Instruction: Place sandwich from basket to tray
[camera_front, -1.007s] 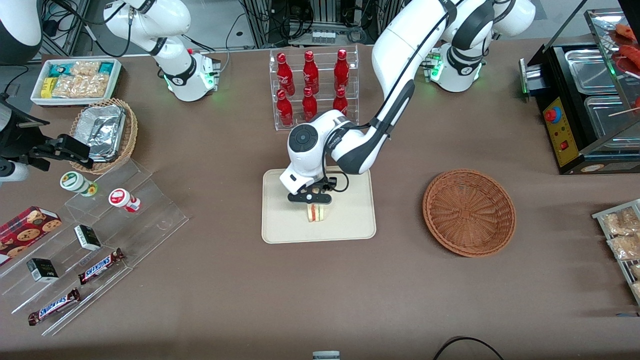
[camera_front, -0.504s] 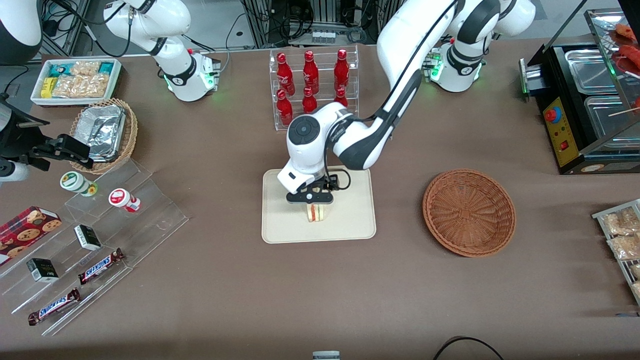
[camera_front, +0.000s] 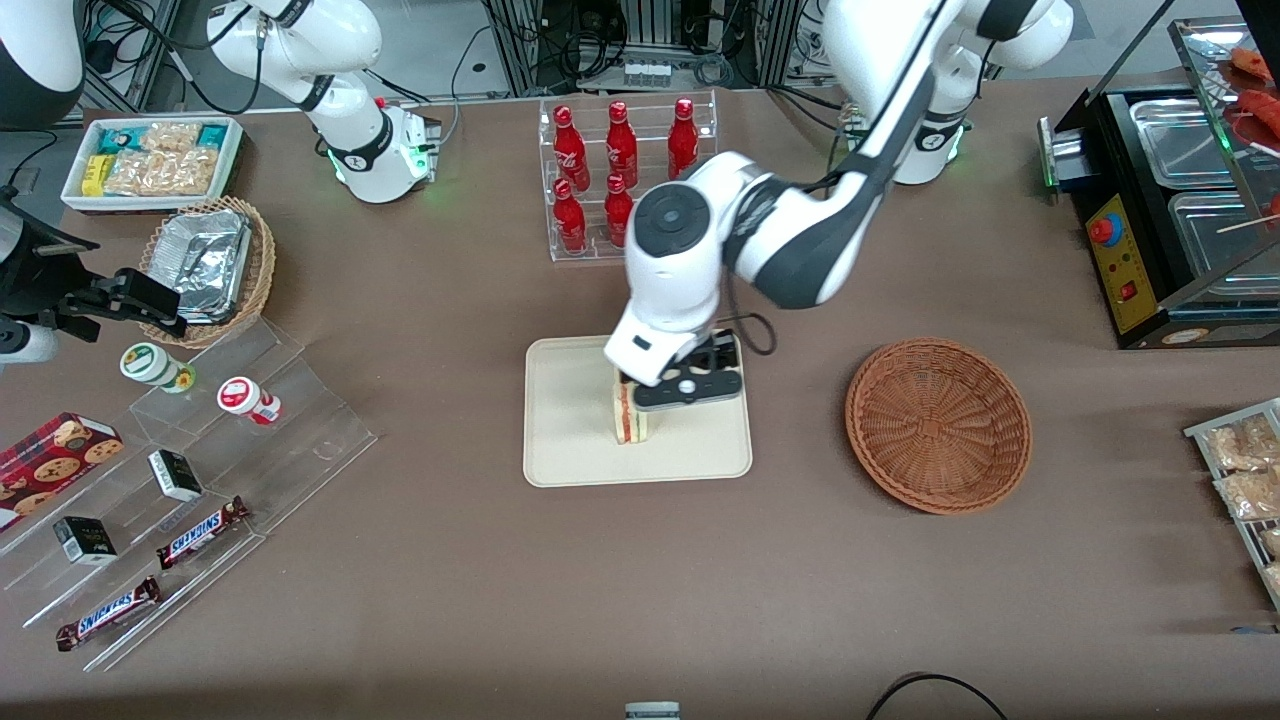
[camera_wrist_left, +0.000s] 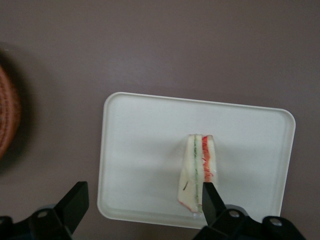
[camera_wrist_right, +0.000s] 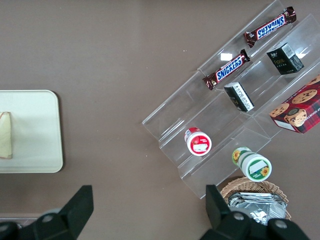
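Observation:
The sandwich (camera_front: 628, 415) stands on its edge on the cream tray (camera_front: 570, 440), with its red and green filling layers showing (camera_wrist_left: 198, 170). My left gripper (camera_front: 688, 388) hangs above the tray, a little toward the basket from the sandwich. It is open (camera_wrist_left: 144, 191), its black fingers (camera_wrist_left: 76, 199) wide apart with tray and part of the sandwich showing between them. The sandwich lies just beside one finger and is not held. The round reddish-brown basket (camera_front: 938, 425) sits beside the tray toward the working arm's end, with nothing in it. Its rim (camera_wrist_left: 7, 115) shows in the wrist view. The parked arm's wrist view catches the tray (camera_wrist_right: 35, 130) and a bread corner (camera_wrist_right: 5, 135).
A clear rack of red bottles (camera_front: 620, 170) stands farther from the front camera than the tray. Acrylic steps with snack bars and cups (camera_front: 200, 440), a tan foil-filled basket (camera_front: 205, 265) and a white snack box (camera_front: 150, 160) lie toward the parked arm's end. A food warmer (camera_front: 1180, 200) stands at the working arm's end.
My gripper has risen off the sandwich and shifted toward the basket, with the arm swinging the same way. The sandwich stays standing on the tray.

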